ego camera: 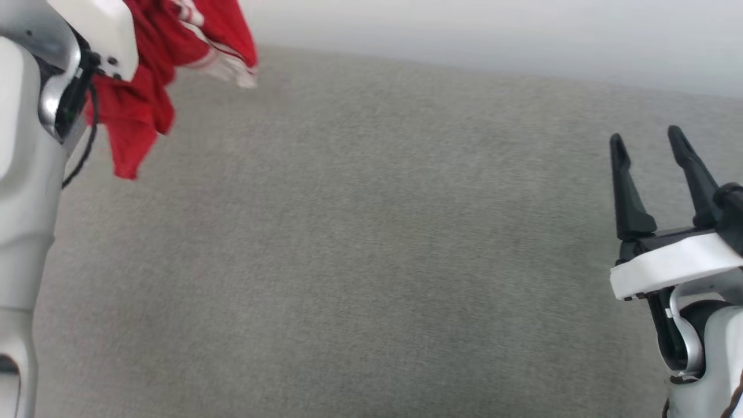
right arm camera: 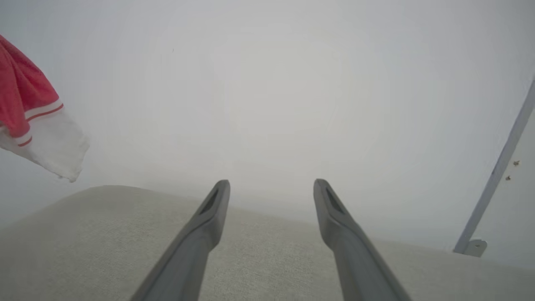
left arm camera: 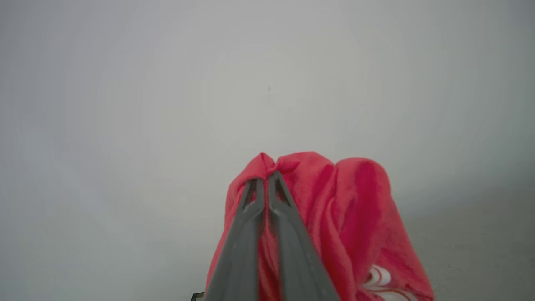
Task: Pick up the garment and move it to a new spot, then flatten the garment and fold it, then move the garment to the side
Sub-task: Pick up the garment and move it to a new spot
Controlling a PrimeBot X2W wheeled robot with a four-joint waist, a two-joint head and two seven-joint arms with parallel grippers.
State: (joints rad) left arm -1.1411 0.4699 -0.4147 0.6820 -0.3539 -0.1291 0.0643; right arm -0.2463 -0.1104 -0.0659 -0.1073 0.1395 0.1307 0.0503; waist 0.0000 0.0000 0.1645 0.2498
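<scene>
Garment (ego camera: 139, 110) status: hanging in a bunch from my left pincer (left arm camera: 266, 177), whose fingers are pressed together on a fold of red cloth at the top of the bundle. It sits over the far left part of the grey cloth-covered surface (ego camera: 371, 261). It looks lifted clear, though I cannot confirm the lowest tip is off it. My right pincer (ego camera: 644, 136) stands with fingers apart and nothing between them, low on the right, well apart from the shirt.

Handling assessment: light, limp, not fragile. I expect it to sag and swing with any arm motion and keep no shape. One pinch carries it, but flattening will likely need a second hold at a hem or shoulder.

Orientation: long axis runs downward from the pinch. A white sleeve end (right arm camera: 50, 146) trails out toward the right side.
</scene>
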